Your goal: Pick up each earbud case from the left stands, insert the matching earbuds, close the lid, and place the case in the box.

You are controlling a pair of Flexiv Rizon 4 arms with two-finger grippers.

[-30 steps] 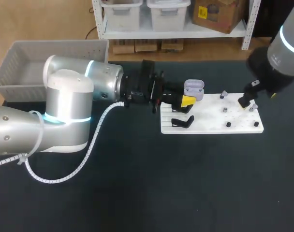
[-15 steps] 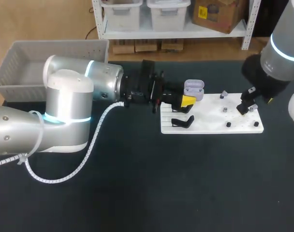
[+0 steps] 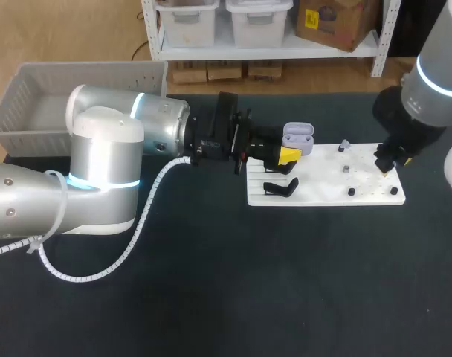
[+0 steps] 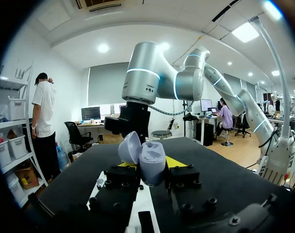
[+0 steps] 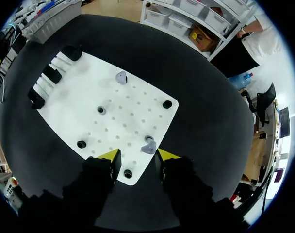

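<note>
The left end effector (image 3: 288, 155) clamps the open earbud case (image 4: 152, 162) above the white board's (image 3: 323, 195) stand side. The right end effector (image 5: 138, 155) hangs with its fingers apart and a grey earbud (image 5: 148, 148) between them, black pegs (image 5: 167, 104) nearby. The bin (image 3: 33, 104) sits well apart.

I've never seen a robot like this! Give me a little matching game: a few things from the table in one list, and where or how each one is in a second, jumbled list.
Things:
1. earbud case
2. grey box
3. right gripper
4. black stand

Place or state:
A. open, over a small earbud on the white board
B. at the far left corner of the table
C. on the white board, no case on it
D. lid open, held in the left gripper

Pairs: 1-D, 2-B, 3-A, 4-C.
</note>
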